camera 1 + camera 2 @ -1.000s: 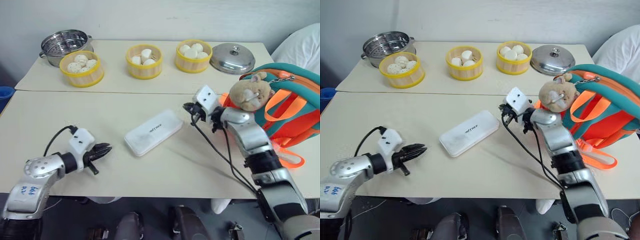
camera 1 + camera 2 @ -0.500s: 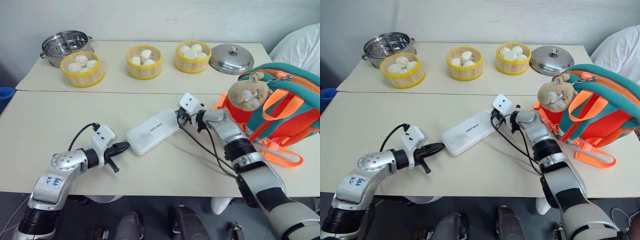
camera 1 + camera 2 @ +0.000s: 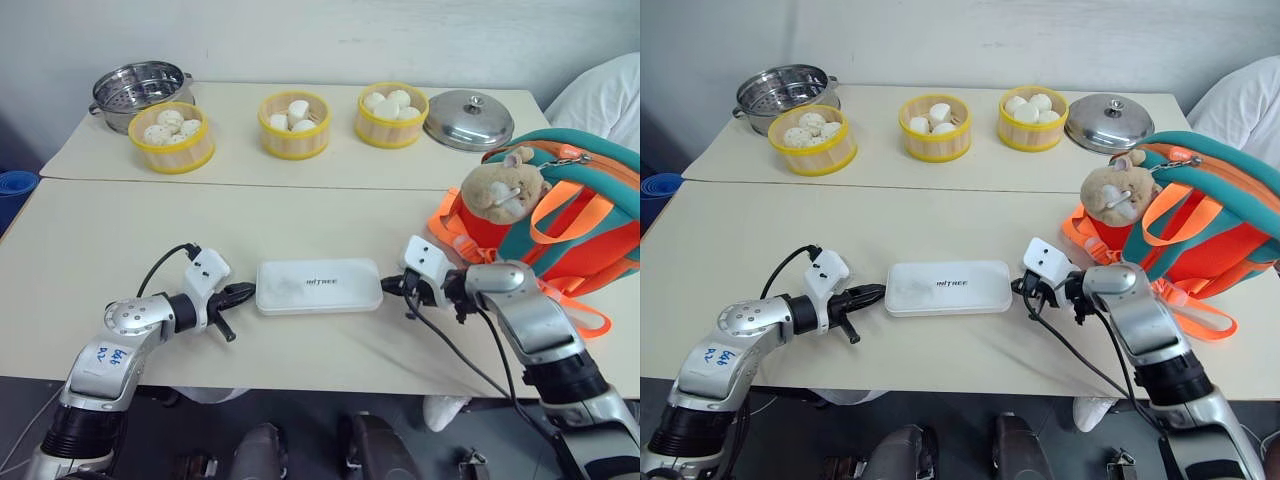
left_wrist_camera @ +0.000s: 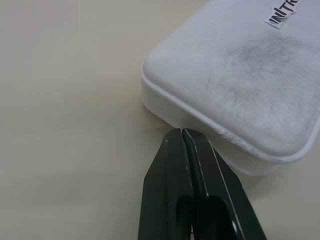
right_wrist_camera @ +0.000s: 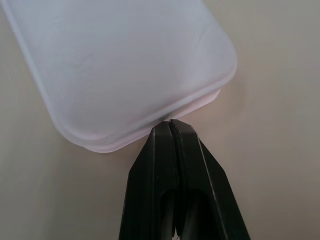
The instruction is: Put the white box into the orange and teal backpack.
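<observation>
Left end effector (image 3: 240, 292), fingers pressed together, touches the left end of the flat white plastic box (image 3: 319, 287), which lies on the cream bench (image 3: 120, 230). Right end effector (image 3: 388, 287), likewise closed, meets the box's right end. Farther right sits the orange and teal backpack (image 3: 585, 215).

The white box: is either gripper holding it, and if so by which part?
Neither clamps it. The left gripper and right gripper, both shut, press their tips against opposite short ends of the white box.

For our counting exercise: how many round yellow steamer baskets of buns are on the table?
3, in a row along the far table: left basket beside the steel pot, middle, right beside the steel lid.
</observation>
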Robot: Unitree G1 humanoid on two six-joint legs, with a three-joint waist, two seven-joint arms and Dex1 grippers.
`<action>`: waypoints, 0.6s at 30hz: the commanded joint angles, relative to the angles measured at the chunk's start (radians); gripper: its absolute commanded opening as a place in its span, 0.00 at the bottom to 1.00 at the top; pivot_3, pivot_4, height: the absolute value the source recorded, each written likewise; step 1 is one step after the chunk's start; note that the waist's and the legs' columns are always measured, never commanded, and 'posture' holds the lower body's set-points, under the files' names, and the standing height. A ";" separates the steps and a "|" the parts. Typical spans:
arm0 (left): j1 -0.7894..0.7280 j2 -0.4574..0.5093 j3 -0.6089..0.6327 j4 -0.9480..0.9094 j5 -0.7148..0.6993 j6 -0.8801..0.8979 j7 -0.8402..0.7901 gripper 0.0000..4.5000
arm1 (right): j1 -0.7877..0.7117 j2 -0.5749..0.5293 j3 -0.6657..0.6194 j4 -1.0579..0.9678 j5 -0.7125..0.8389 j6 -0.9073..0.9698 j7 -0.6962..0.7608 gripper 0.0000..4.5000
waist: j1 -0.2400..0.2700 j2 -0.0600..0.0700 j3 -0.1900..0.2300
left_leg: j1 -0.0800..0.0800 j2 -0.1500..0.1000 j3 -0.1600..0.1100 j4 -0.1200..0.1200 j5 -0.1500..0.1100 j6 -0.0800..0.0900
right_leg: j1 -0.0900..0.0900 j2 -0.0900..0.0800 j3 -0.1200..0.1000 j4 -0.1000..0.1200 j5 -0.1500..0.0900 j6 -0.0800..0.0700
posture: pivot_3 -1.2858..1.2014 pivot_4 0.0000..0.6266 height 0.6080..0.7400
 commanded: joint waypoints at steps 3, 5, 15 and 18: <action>0.019 0.001 0.000 -0.077 -0.129 0.194 -0.051 0.05 | 0.121 -0.036 -0.039 -0.141 0.032 0.045 -0.048 0.00 | 0.003 0.000 0.000 | 0.000 0.000 0.000 0.001 0.000 0.000 | 0.001 0.000 0.000 -0.001 0.000 0.000 | 0.52 0.24 1.00; 0.017 0.028 0.060 -0.078 -0.208 0.315 -0.072 0.14 | 0.158 -0.065 -0.078 -0.163 0.043 0.046 -0.051 0.00 | 0.004 0.000 0.000 | 0.001 -0.001 0.000 0.001 0.000 0.001 | 0.002 -0.001 0.000 -0.001 0.000 0.000 | 0.52 0.24 1.00; -0.321 0.218 0.080 0.350 -0.464 0.905 -0.254 0.81 | 0.235 -0.172 -0.114 -0.123 0.053 -0.072 -0.050 0.00 | 0.003 -0.001 0.000 | 0.000 -0.001 -0.002 0.002 0.001 0.000 | 0.002 0.002 -0.001 -0.001 0.000 0.000 | 0.52 0.24 1.00; -0.461 0.160 0.056 0.524 -0.436 0.975 -0.227 0.99 | 0.208 -0.180 -0.087 -0.091 0.034 -0.114 -0.055 0.00 | 0.004 -0.002 0.000 | 0.000 -0.002 -0.002 0.003 0.002 -0.002 | 0.002 0.001 -0.001 -0.001 0.000 0.001 | 0.52 0.24 1.00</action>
